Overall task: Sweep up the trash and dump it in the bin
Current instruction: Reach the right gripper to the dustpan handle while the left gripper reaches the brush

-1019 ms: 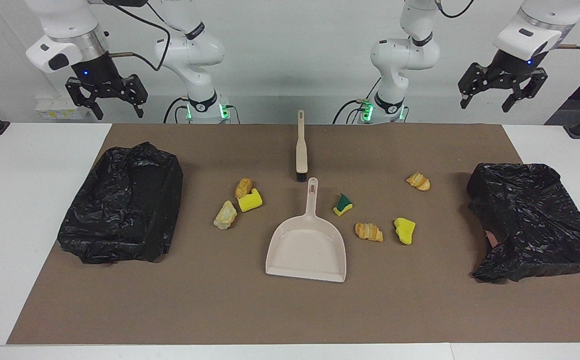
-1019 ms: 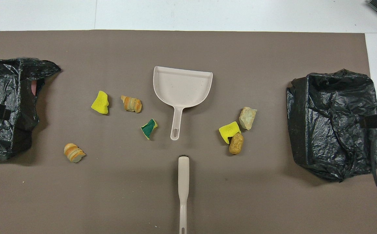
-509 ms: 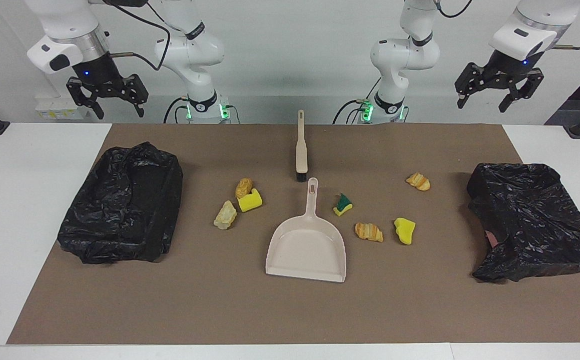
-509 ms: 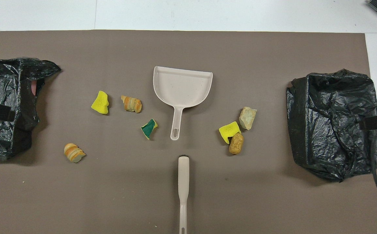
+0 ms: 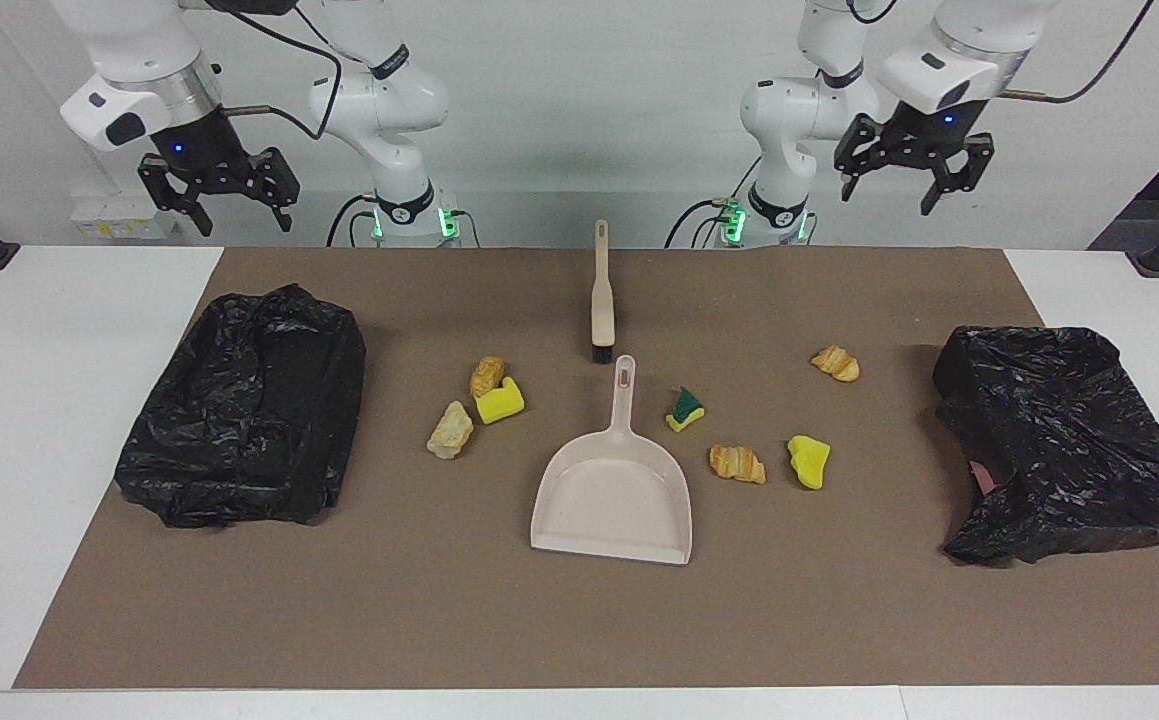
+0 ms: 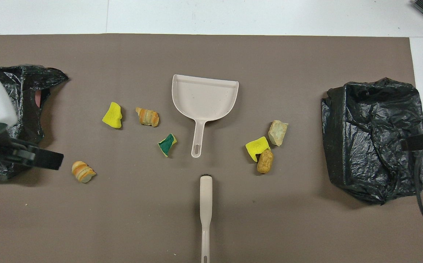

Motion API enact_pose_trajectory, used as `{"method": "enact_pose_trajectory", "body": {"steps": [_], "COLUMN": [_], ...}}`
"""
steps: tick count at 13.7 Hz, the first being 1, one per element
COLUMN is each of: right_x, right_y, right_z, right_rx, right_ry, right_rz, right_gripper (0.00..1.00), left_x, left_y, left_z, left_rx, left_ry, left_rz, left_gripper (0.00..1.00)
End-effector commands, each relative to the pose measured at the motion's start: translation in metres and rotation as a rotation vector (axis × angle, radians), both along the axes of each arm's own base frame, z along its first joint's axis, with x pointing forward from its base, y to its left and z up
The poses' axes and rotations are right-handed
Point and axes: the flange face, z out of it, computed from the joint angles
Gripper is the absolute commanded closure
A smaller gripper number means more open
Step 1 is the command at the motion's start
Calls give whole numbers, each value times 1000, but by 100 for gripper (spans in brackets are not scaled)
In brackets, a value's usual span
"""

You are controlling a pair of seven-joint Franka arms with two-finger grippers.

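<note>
The beige dustpan [image 5: 611,495] lies flat on the brown mat [image 5: 579,620] in the middle of the table, its handle pointing toward the robots. The beige brush [image 5: 601,295] lies just nearer to the robots than the dustpan's handle tip, in line with it, apart from it by a small gap.

The trash is scattered on the mat on both sides of the dustpan. Toward the right arm's end of the dustpan lie a golden-brown pastry lump [image 5: 486,376], a yellow sponge chunk [image 5: 501,402] touching it, and a pale pastry lump [image 5: 450,431] just beside the sponge. Toward the left arm's end lie a yellow-green sponge [image 5: 685,408] near the dustpan's handle, a striped pastry piece [image 5: 737,464], a second yellow sponge chunk [image 5: 809,461] beside that, and another striped pastry piece [image 5: 836,363] nearer to the robots.

A bin lined with a black bag [image 5: 244,405] stands toward the right arm's end, well apart from the dustpan; a second black-bagged bin [image 5: 1064,440] stands toward the left arm's end.

The right gripper [image 5: 219,195] hangs in the air with its fingers apart, holding nothing. The left gripper [image 5: 911,170] is also raised, fingers apart and empty
</note>
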Motion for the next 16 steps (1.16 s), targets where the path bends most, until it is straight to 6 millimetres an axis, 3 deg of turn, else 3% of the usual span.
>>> {"method": "enact_pose_trajectory", "body": {"steps": [1,3,5,8,10,13,15,16], "right_x": [-8,-2,3,12,29,49,55,57], "right_y": [3,11,13,21,33,91,142,167], "right_z": [-19,-28,-51,-85,-110,-139,-151,-159], "right_rx": [4,0,-1,-4,-14,-41,-44,-41], "right_ry": [30,20,14,24,33,39,25,22], "right_rz": [19,33,18,29,18,-48,-107,-142], "right_gripper": [0,0,0,0,0,0,0,0], "left_x": [-53,-77,-99,-131,-156,-188,-216,-222], "left_y": [-43,-72,-107,-170,-193,-221,-249,-251], "left_z": [-30,-41,-62,-128,-154,-195,-222,-240], "left_rx": [12,1,-7,2,-32,11,26,29], "left_ry": [-28,-22,-4,-21,10,0,-12,-20], "left_rz": [-13,-2,-5,7,2,11,1,26], "left_gripper": [0,0,0,0,0,0,0,0]}}
